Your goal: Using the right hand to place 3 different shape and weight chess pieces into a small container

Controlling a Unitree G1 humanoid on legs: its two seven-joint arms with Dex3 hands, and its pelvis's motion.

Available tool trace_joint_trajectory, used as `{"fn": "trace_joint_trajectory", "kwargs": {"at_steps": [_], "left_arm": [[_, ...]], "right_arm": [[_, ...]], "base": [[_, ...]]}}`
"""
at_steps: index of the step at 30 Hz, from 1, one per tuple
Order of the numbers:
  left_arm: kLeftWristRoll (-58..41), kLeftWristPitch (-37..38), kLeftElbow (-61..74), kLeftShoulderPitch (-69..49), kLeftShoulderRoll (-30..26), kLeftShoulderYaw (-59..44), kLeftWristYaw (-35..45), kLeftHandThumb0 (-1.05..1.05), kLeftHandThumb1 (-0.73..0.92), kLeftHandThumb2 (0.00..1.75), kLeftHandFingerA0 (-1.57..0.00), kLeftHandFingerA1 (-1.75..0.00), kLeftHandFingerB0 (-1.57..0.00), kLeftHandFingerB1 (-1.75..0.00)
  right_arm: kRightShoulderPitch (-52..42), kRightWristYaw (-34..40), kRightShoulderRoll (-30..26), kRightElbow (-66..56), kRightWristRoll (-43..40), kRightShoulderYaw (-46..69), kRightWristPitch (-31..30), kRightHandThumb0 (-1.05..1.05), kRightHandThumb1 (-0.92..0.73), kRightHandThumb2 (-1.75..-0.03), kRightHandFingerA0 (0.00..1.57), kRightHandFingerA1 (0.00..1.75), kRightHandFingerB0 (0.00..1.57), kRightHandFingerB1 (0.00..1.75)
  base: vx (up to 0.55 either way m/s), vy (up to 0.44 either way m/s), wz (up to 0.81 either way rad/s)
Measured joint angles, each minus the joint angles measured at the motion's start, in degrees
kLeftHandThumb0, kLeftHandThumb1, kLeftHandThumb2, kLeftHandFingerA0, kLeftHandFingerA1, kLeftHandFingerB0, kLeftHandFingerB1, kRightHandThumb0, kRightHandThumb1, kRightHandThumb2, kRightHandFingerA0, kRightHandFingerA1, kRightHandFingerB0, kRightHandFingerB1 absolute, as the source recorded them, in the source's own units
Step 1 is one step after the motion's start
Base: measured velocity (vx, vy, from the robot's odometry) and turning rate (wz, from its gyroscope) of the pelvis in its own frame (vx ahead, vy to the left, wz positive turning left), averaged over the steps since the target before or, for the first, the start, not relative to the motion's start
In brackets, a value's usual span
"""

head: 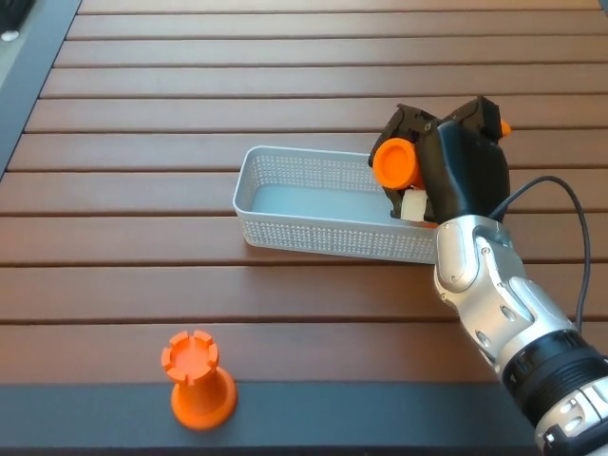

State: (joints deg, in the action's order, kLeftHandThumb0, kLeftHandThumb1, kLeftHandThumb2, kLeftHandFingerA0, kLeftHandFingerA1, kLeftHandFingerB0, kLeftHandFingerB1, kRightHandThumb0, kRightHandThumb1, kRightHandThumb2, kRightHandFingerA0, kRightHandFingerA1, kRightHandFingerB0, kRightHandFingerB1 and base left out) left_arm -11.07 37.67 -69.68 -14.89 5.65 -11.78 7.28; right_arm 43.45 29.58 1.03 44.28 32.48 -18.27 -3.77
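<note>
The right hand (446,166) grasps a smooth orange chess piece (397,163) over the white mesh basket (313,204).

Two orange plastic chess pieces show for certain. One is the castle-topped orange rook (201,385), standing at the lower left of the frame. The other is the round-based orange piece (399,163), right of centre. A small orange tip (504,127) peeks out further right; it is probably part of that same piece, though the view does not settle it.

There is one white perforated plastic basket (304,228), at the centre of the frame.

One black robot hand (454,169) shows, at the centre right, and one black cable (554,190), looping at the right edge.
</note>
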Motion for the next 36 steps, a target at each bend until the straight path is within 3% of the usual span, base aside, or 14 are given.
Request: {"fn": "trace_joint_trajectory", "kwargs": {"at_steps": [1,2,3,4,5,6,7,11,12,15,16,21,22,36], "left_arm": [[0.3,0.4,0.0,0.0,-0.2,0.4,-0.5,-0.15,0.07,1.64,-1.46,-1.32,-1.49,-1.26],[0.6,0.7,0.0,-0.1,-0.3,0.6,-0.9,-0.15,0.07,1.64,-1.46,-1.32,-1.49,-1.26],[0.7,0.8,0.0,-0.1,-0.3,0.7,-1.1,-0.13,0.05,1.6,-1.5,-1.28,-1.52,-1.23],[0.8,1.0,0.0,-0.1,-0.4,0.8,-1.3,-0.13,0.05,1.6,-1.5,-1.28,-1.52,-1.23],[0.8,1.1,-0.1,-0.1,-0.4,0.9,-1.5,-0.13,0.05,1.61,-1.48,-1.32,-1.51,-1.27],[0.8,1.1,-0.1,-0.1,-0.5,0.9,-1.6,-0.13,0.05,1.61,-1.48,-1.32,-1.51,-1.27],[0.8,1.1,-0.1,-0.1,-0.5,0.9,-1.7,-0.1,0.03,1.64,-1.48,-1.3,-1.51,-1.25],[0.8,1.1,-0.1,-0.1,-0.6,1.0,-1.8,-0.14,0.04,1.64,-1.49,-1.3,-1.51,-1.25],[0.8,1.1,-0.1,-0.1,-0.6,0.8,-1.7,-0.12,0.0,1.66,-1.5,-1.3,-1.5,-1.25],[0.7,1.1,-0.2,-0.1,-0.5,0.4,-1.3,-0.13,0.01,1.67,-1.51,-1.29,-1.5,-1.25],[0.7,1.1,-0.2,-0.1,-0.5,0.3,-1.2,-0.03,0.42,1.23,-1.49,-1.36,-1.5,-1.35],[0.7,1.1,-0.2,-0.3,-0.4,0.0,-0.7,-0.06,0.44,1.24,-1.48,-1.36,-1.5,-1.36],[0.8,1.1,-0.3,-0.4,-0.5,0.1,-0.7,-0.12,0.05,1.64,-1.48,-1.31,-1.51,-1.25],[0.6,1.1,-0.6,-0.4,-0.7,-0.5,-0.8,-0.12,0.0,1.63,-1.55,-1.22,-1.53,-1.23]], "right_arm": [[0.0,-0.2,0.6,-0.2,-0.2,0.2,-0.1,-0.36,-0.74,-0.64,0.79,1.29,0.43,0.45],[-0.1,-0.3,0.9,-0.4,-0.3,0.2,-0.1,-0.36,-0.74,-0.64,0.79,1.29,0.43,0.45],[-0.1,-0.4,1.1,-0.5,-0.3,0.2,-0.1,-0.48,-0.59,-0.88,0.6,0.86,0.2,0.47],[-0.1,-0.5,1.4,-0.6,-0.4,0.3,-0.2,-0.48,-0.59,-0.88,0.6,0.86,0.2,0.47],[-0.2,-0.6,1.6,-0.7,-0.5,0.3,-0.2,-0.54,-0.54,-0.86,0.35,0.64,0.17,0.47],[-0.2,-0.9,1.9,-1.0,-0.6,0.4,-0.3,-0.54,-0.54,-0.86,0.35,0.64,0.17,0.47],[-0.3,-1.6,2.4,-1.7,-1.0,0.6,-0.7,-0.48,-0.7,-0.62,0.31,0.58,0.25,0.34],[-0.5,-3.5,3.2,-2.9,-1.3,0.1,-1.3,-0.5,-0.7,-0.62,0.25,0.67,0.31,0.36],[-0.5,-3.7,3.3,-3.1,-1.2,-0.2,-1.4,-0.46,-0.67,-0.6,0.27,0.77,0.37,0.38],[-1.0,-4.3,3.2,-3.4,-1.0,-1.4,-1.9,-0.46,-0.67,-0.6,0.28,0.77,0.38,0.4],[-1.2,-4.4,3.2,-3.5,-0.9,-1.7,-2.0,-0.45,-0.65,-0.59,0.29,0.8,0.41,0.41],[-1.5,-4.5,2.7,-3.7,-0.1,-3.4,-2.7,-0.4,-0.62,-0.58,0.26,0.83,0.44,0.45],[-1.5,-4.5,2.5,-3.6,0.2,-3.7,-2.9,-0.38,-0.61,-0.57,0.25,0.86,0.46,0.49],[-2.3,-4.3,1.0,-3.4,2.0,-4.9,-4.4,-0.45,-0.62,-0.57,0.27,0.88,0.49,0.48]], "base": [[0.0,0.0,0.0],[0.0,0.0,0.0],[0.0,0.0,0.0],[0.0,0.0,0.0],[0.0,0.0,0.0],[0.0,0.0,0.0],[0.0,0.0,0.0],[0.0,0.0,0.0],[0.0,0.0,0.0],[0.0,0.0,0.0],[0.0,0.0,0.0],[0.0,0.0,0.0],[0.0,0.0,0.0],[0.0,0.0,0.0]]}}
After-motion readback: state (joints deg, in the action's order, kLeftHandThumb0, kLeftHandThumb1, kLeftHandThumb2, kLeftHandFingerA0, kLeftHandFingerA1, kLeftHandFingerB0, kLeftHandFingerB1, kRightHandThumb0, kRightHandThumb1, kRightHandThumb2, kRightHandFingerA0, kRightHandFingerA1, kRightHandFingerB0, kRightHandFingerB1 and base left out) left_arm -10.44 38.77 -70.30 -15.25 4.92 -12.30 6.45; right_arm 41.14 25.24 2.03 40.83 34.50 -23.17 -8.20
